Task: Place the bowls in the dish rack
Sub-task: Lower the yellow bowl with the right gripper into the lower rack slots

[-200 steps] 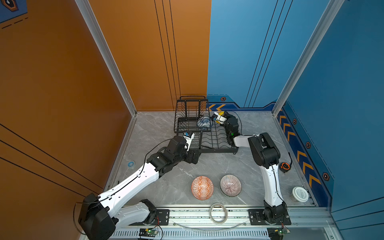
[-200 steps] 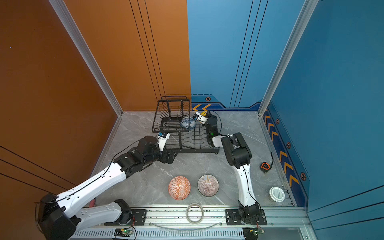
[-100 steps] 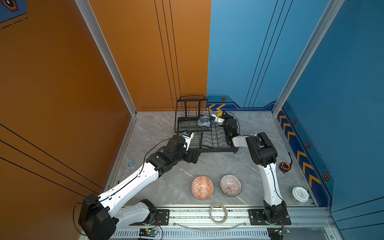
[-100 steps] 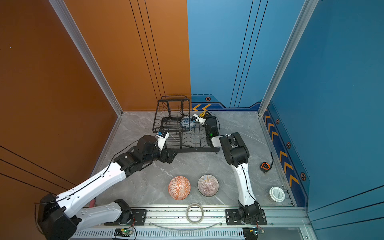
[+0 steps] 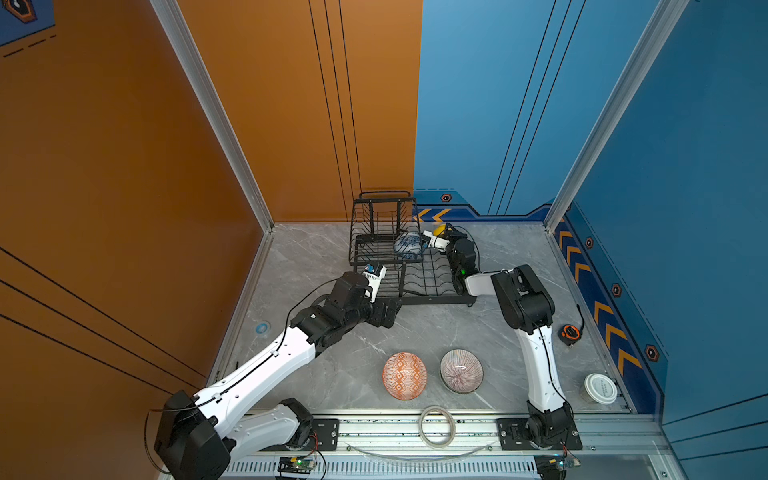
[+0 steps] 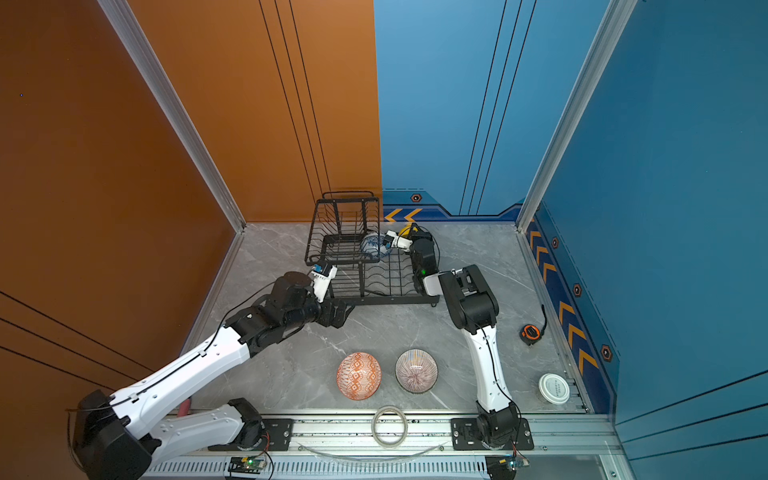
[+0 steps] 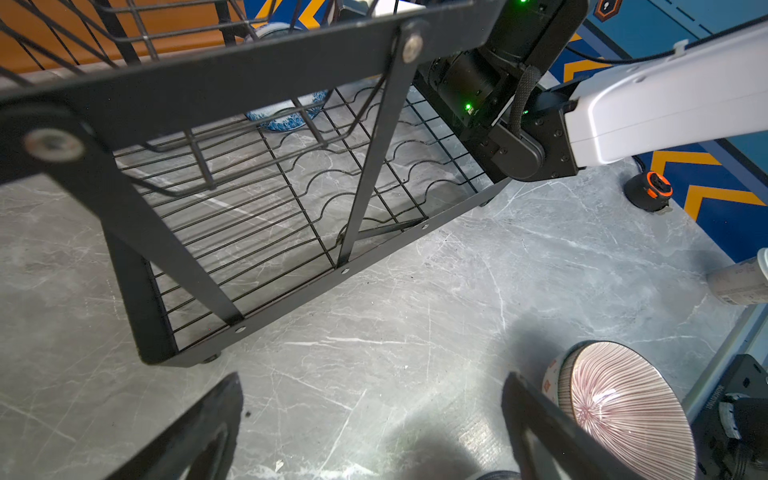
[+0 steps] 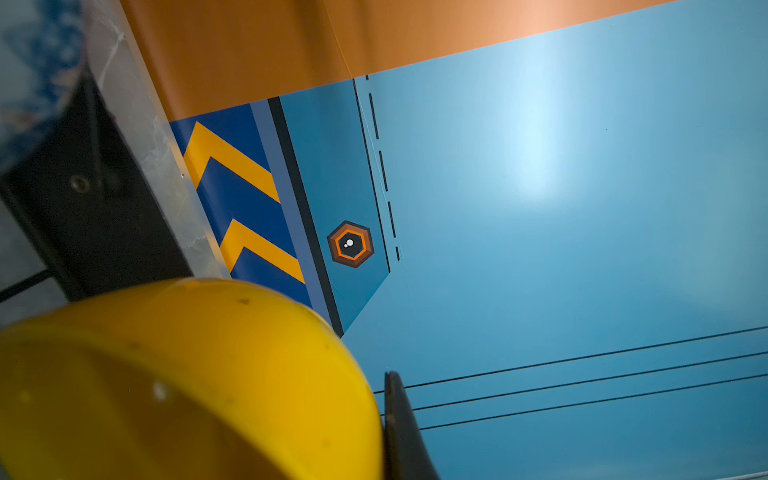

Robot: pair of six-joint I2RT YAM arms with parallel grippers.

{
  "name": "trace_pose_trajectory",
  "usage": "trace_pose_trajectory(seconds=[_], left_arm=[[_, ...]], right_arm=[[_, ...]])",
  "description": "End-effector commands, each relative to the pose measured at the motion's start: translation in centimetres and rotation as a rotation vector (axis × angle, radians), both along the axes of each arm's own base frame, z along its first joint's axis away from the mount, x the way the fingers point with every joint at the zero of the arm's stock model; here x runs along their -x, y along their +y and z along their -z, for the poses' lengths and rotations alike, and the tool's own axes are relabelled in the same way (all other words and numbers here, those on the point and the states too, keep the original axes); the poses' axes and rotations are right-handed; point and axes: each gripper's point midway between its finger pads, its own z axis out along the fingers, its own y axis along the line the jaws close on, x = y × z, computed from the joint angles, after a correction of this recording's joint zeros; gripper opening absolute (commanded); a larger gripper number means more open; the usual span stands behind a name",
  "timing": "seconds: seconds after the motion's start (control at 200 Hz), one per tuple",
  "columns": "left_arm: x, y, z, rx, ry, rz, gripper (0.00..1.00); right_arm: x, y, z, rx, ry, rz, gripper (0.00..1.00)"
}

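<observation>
The right gripper point(image 5: 443, 232) is clenched on the rim of the yellow bowl point(image 8: 187, 374). It holds the bowl at the far right end of the dish rack point(image 5: 436, 298), just right of the blue-white bowl point(image 5: 407, 243). The round bowl is tipped on edge, and which way its mouth faces is unclear. One finger point(image 8: 401, 428) presses its rim. The left gripper point(image 7: 370, 386) hangs released and empty near the rack's near left corner.
</observation>
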Motion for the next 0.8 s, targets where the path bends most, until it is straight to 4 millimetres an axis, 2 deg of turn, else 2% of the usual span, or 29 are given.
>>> trace_pose_trajectory(seconds=[0.0,0.245,0.796], left_arm=[[0.2,0.1,-0.1,0.033,-0.001,-0.002,0.98],[0.3,0.3,-0.2,0.044,-0.005,-0.004,0.98],[0.3,0.2,-0.4,0.060,-0.010,0.004,0.98]], right_arm=[[0.1,-0.3,1.4,0.008,0.024,-0.001,0.00],[0.6,-0.3,2.1,0.013,0.042,-0.013,0.00],[1.7,0.3,2.2,-0.007,0.095,-0.038,0.00]])
